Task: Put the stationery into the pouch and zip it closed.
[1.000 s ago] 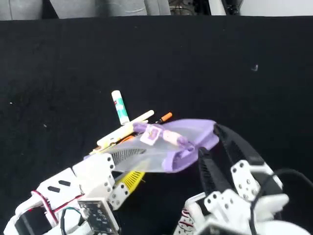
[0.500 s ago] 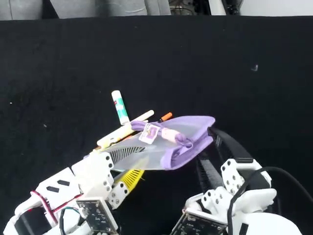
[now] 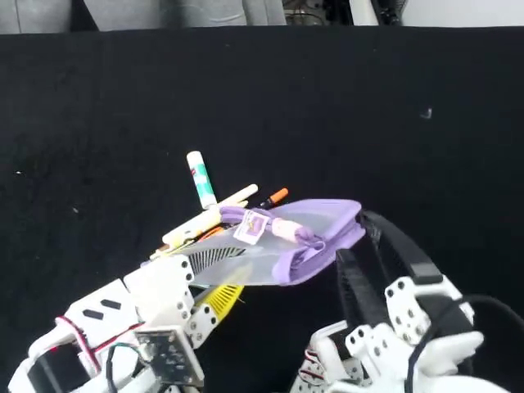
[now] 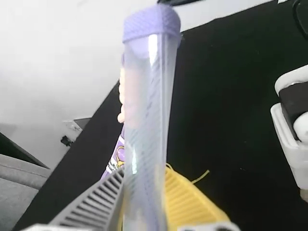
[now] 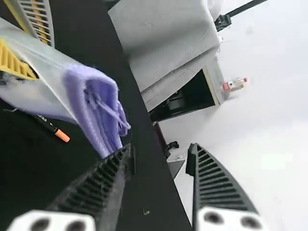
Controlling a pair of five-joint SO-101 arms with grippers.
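The right gripper's black fingers stand spread and empty. Nearest on the left, the left gripper (image 3: 214,278) is clamped on the clear pouch (image 3: 262,254), whose long axis runs left to right. The pouch's purple end (image 3: 315,246) lies just left of the right gripper, which is the nearer arm to it. Beyond the pouch lie a cream pen (image 3: 209,217), an orange-tipped pen (image 3: 277,196) and, farthest, a white-and-green glue stick (image 3: 200,178). They seem to be outside the pouch, though its body hides the orange-tipped pen's near end.
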